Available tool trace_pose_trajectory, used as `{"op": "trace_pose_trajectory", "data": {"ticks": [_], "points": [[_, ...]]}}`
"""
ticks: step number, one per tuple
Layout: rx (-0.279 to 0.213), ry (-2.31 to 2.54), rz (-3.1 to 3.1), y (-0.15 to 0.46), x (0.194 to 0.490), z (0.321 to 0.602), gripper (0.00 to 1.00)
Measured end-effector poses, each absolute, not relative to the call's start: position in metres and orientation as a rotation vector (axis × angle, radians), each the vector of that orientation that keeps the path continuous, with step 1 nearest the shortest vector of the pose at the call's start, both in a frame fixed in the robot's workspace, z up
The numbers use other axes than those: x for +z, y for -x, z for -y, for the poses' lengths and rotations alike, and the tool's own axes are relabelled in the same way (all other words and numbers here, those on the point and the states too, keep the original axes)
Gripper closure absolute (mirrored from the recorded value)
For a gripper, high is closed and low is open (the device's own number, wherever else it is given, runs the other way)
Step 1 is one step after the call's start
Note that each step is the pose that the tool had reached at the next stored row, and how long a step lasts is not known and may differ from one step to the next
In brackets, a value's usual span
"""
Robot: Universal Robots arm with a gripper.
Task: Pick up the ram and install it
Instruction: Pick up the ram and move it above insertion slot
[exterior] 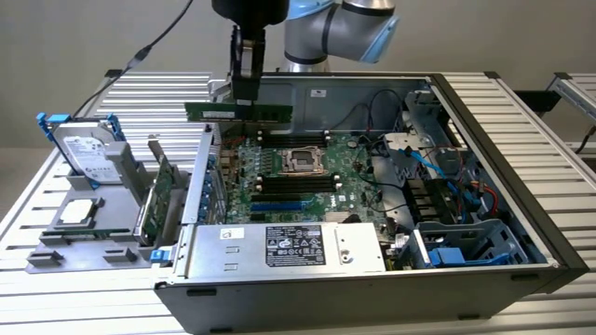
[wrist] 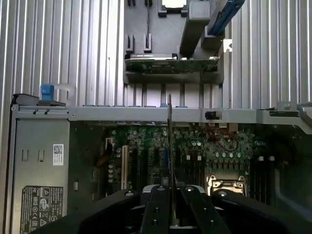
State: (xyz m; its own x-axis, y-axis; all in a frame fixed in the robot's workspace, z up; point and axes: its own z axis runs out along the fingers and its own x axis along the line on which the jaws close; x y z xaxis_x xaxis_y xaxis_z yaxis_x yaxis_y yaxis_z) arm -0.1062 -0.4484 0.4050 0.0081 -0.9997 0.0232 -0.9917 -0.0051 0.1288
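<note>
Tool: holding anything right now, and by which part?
Yes. The tool is shut on the ram, pinching its upper long edge about mid-length; the stick hangs level above the open case.

Soft, even light brightens the ribbed silver metal surface (exterior: 56, 307), while the inside of the open dark grey computer case (exterior: 373, 301) lies dim and shadowed, with mild glare on its grey metal power supply box (exterior: 212, 252).

I can read nothing: the labels on the power supply (exterior: 293, 246) and hard drive (exterior: 84, 150) defeat me.
</note>
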Motion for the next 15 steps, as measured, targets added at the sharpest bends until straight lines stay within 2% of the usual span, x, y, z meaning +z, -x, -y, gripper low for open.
{"op": "trace_pose_trajectory", "data": {"ticks": [15], "points": [[-0.093, -2.161, 2.147, 0.048, 0.392, 0.425, 0.86]]}}
